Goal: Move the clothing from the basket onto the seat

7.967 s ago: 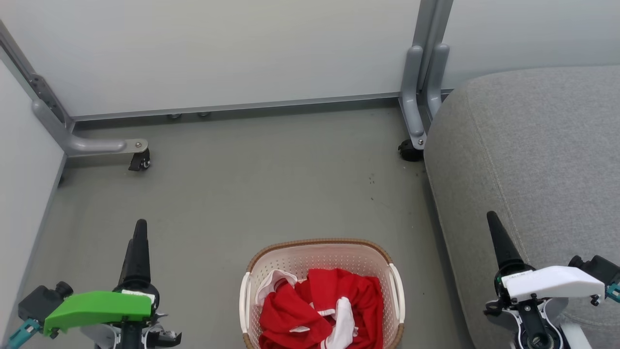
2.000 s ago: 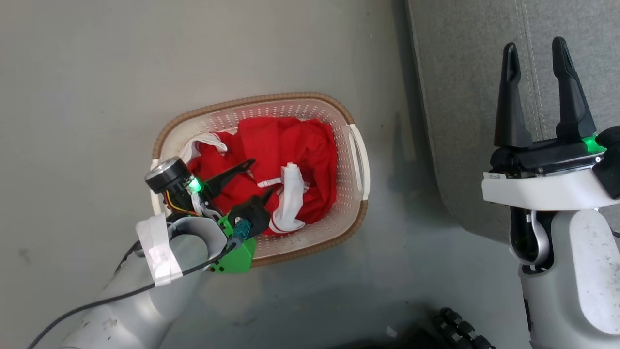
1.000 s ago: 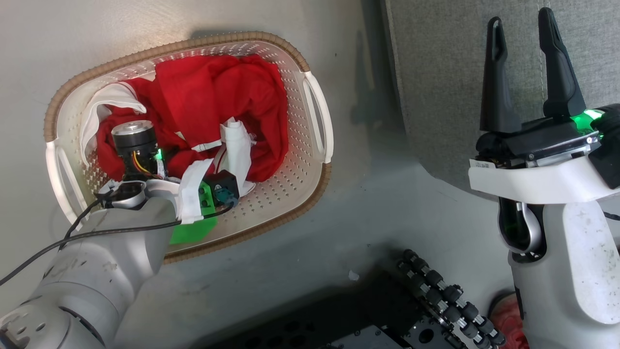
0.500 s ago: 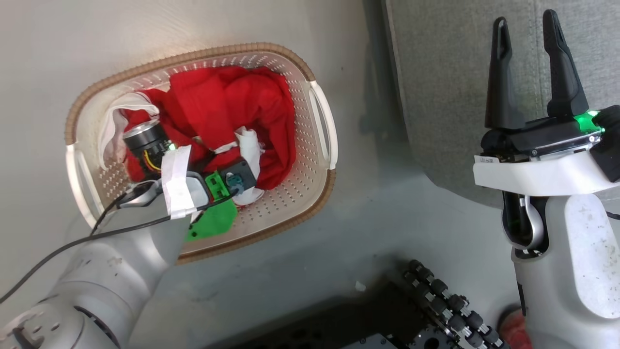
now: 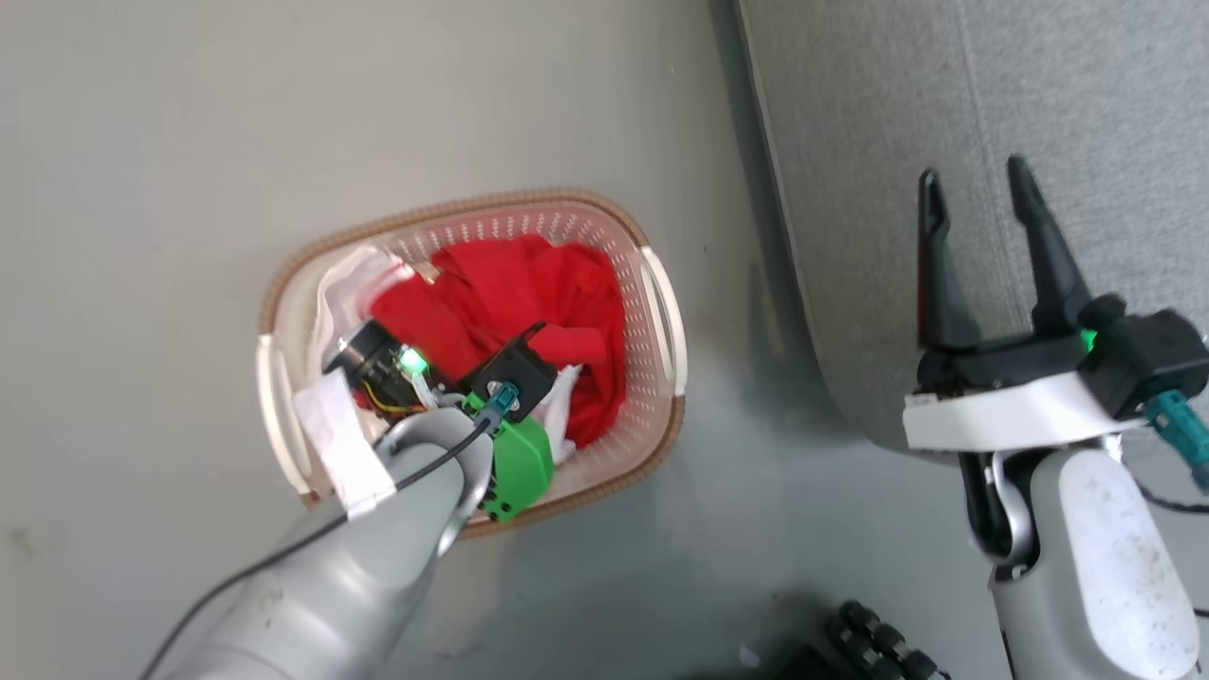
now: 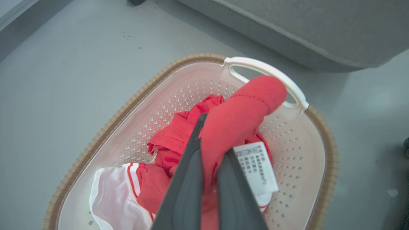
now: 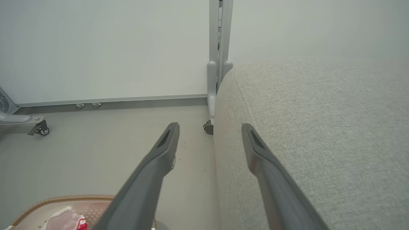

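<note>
1. In the lower middle of the left wrist view, the left gripper (image 6: 209, 143) has its two dark fingers pressed together on a fold of the red clothing (image 6: 243, 105). A white care label (image 6: 255, 166) hangs beside one finger.
2. The rest of the clothing lies in the basket (image 5: 453, 210), centre-left in the head view. The seat (image 5: 945, 94) fills the upper right, near the basket.
3. At the right of the head view, the right gripper (image 5: 975, 175) hovers over the seat's edge with its fingers spread, holding nothing.
4. The step in hand looks like the lift-out. Rise straight up until the hanging cloth clears the brown rim, since a snag could drag or tip the light basket.
5. The white-trimmed piece (image 6: 108, 191) at the lower left of the wrist view may be tangled with the held fold. If it trails, lift slowly so it does not drop onto the floor (image 5: 189, 142).
6. Carry towards the upper right of the head view. Release well in from the seat's rounded edge, or the soft fabric may slide off.
</note>
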### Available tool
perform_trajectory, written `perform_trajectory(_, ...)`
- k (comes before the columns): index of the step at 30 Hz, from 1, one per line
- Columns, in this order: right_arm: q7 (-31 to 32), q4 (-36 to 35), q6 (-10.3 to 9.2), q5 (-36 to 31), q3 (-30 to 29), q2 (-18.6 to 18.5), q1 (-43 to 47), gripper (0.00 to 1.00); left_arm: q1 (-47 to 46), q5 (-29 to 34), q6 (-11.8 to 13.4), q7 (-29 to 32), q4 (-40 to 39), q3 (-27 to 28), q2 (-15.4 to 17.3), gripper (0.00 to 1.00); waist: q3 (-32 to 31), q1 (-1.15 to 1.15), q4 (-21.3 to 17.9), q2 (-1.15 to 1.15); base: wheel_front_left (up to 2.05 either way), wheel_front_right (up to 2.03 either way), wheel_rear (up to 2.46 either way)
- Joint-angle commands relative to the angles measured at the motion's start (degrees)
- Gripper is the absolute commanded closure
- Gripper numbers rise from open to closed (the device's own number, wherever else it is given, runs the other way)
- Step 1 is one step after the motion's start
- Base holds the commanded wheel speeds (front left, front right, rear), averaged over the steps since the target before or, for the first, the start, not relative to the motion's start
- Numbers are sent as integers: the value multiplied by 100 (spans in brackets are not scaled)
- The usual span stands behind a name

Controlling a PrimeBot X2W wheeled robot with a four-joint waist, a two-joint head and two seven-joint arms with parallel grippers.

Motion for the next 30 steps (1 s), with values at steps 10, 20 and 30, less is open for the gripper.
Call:
perform_trajectory(10,-17,369,-2,-74,283,-23,902,0,1722,-287,412,-20,-1860,1031,174,100,-2382,0,738,0,0,0,0)
perform_trajectory(20,-17,583,-2,-189,526,-23,1654,0,2620,-76,332,-22,-2889,1698,52,100,-3557,0,831,0,0,0,0)
perform_trajectory(30,-17,635,-2,-223,659,-21,1863,0,2494,-46,151,-22,-3374,2137,-145,100,-3859,0,792,0,0,0,0)
